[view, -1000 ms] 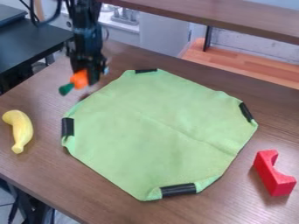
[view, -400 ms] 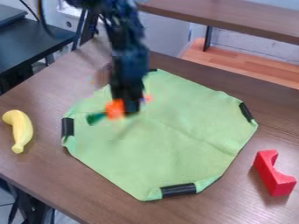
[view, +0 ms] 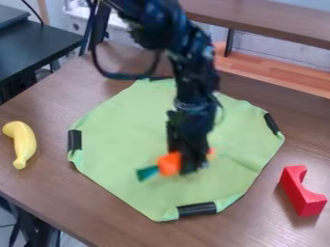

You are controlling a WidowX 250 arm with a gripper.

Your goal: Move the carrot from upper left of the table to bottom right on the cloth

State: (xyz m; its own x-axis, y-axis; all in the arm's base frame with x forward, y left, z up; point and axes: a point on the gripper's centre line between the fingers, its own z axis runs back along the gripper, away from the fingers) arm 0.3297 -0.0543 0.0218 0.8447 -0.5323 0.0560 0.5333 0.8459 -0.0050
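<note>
My black gripper (view: 191,165) hangs over the lower middle of the green cloth (view: 116,144), shut on the orange carrot (view: 170,164). The carrot lies crosswise in the grip: its green top points to the lower left, and a bit of orange shows to the right of the gripper. The gripper hides the carrot's middle. Whether the carrot touches the cloth or hangs just above it, I cannot tell.
A yellow banana (view: 23,144) lies on the brown table (view: 38,188) at the left. Near the right edge sits a red arch-shaped block (view: 301,191). Black bands hold the cloth's folded corners. A wooden shelf (view: 270,24) runs behind the table.
From the table's upper left, the gripper has carried the carrot right and toward the camera, over the cloth. Banana, red block and cloth have stayed in place.
</note>
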